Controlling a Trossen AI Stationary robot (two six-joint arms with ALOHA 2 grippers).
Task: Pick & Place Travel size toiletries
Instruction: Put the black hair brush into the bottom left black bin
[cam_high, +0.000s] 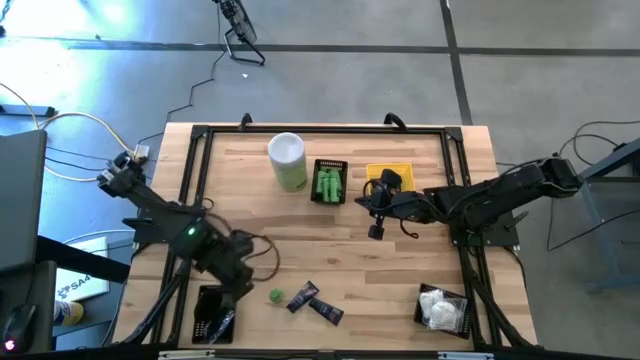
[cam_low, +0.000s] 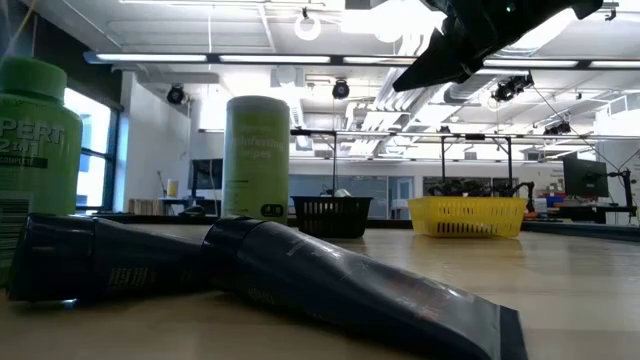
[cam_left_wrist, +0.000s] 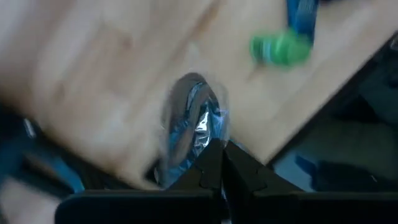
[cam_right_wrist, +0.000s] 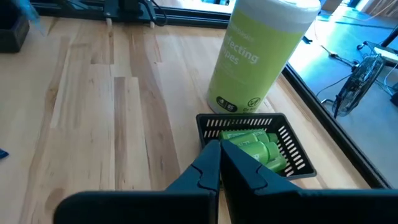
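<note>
Near the front edge of the counter, the left claw is pressed together on a crinkly silver packet, held just over a black basket. Beside it lie a small green bottle and two dark tubes; white packets fill another basket to the right. Farther back, the right claw hangs pressed together and empty, near the basket of green bottles and the tall canister.
</note>
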